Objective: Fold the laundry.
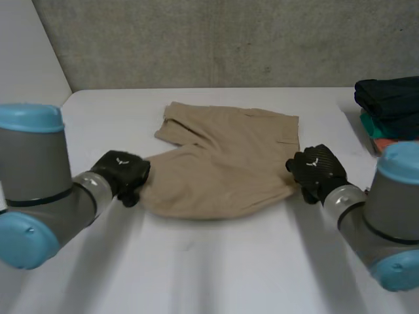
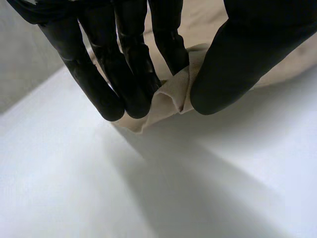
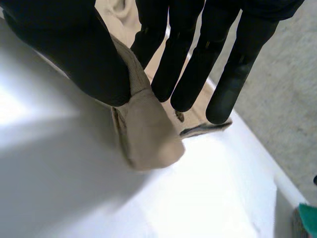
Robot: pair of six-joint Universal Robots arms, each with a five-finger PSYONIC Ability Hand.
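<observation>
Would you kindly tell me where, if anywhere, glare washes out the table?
Right wrist view: the table glares white just beyond the corner of the shorts; left wrist view: dimmer, no hot spot; head view: even light across table and shorts.

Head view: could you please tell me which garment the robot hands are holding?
The tan shorts, pinched by the left robot hand and right robot hand; the folded stack lies apart, untouched.

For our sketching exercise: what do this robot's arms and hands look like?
The left arm and right arm are thick grey cylinders with rounded light-blue caps and silvery wrist cuffs. The left hand and right hand are matte black, each with a small white emblem on its back.
</observation>
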